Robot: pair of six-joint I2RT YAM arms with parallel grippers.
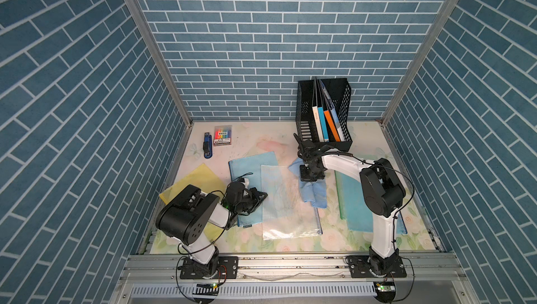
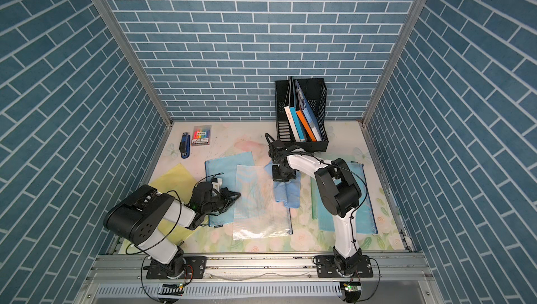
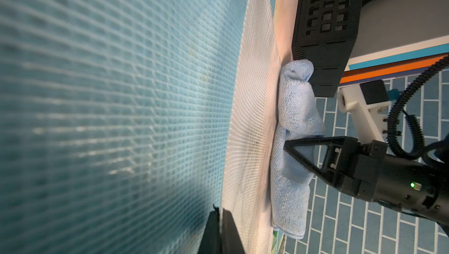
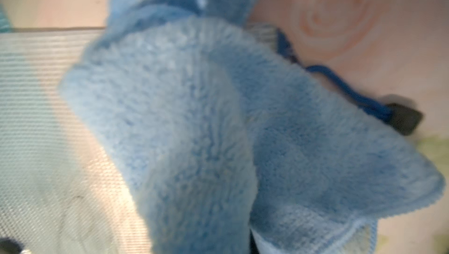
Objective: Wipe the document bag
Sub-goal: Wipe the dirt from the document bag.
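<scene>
Here, cloth (image 1: 315, 196) met bag (image 1: 286, 218) mid-bench.
Right pincer (image 3: 286, 144) gripped the cloth to wipe; left pincer (image 1: 263, 195), closed, pressed the bag's edge, likely steadying it.

The black-and-white left arm (image 1: 186, 215) sat folded low at the near left, wrist turned right, so the left gripper (image 1: 261, 196) lay almost level, pointing right with its jaws closed together. The black-and-white right arm (image 1: 380, 195) rose from the near right, bent at the elbow and reached left and far. The right gripper (image 1: 311, 182) pointed straight down, pinched on a light blue fluffy cloth (image 1: 312, 195).
</scene>
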